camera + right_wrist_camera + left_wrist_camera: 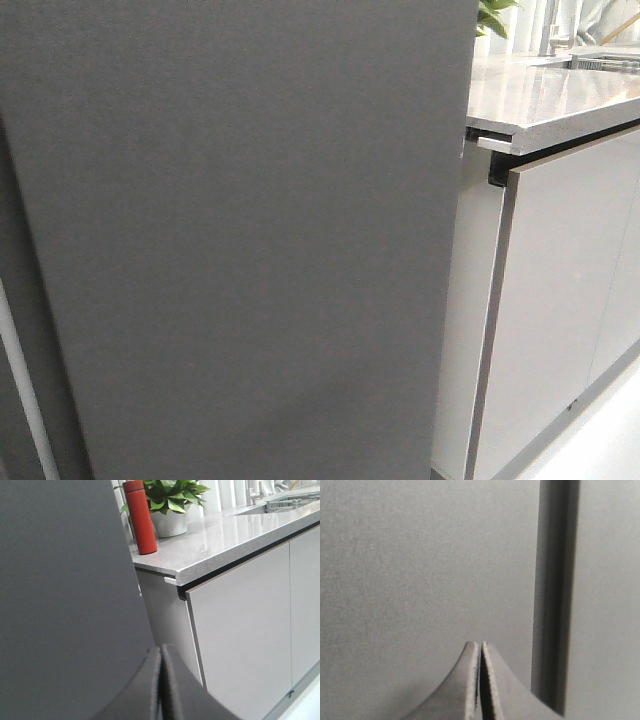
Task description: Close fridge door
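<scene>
Fridge door (240,240) fills your front view, its edge just beside the pale cabinet front (560,320). Left gripper (480,652) and right gripper (161,655) both pinched together, holding nothing — push off-centre and those fingertips may skid across that matte panel.

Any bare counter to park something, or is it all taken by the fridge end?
Crowded at the fridge end: red bottle and potted plant stand together at the back of the countertop, next to the fridge door. Bare stone runs in front of them to the edge and on toward the sink.
</scene>
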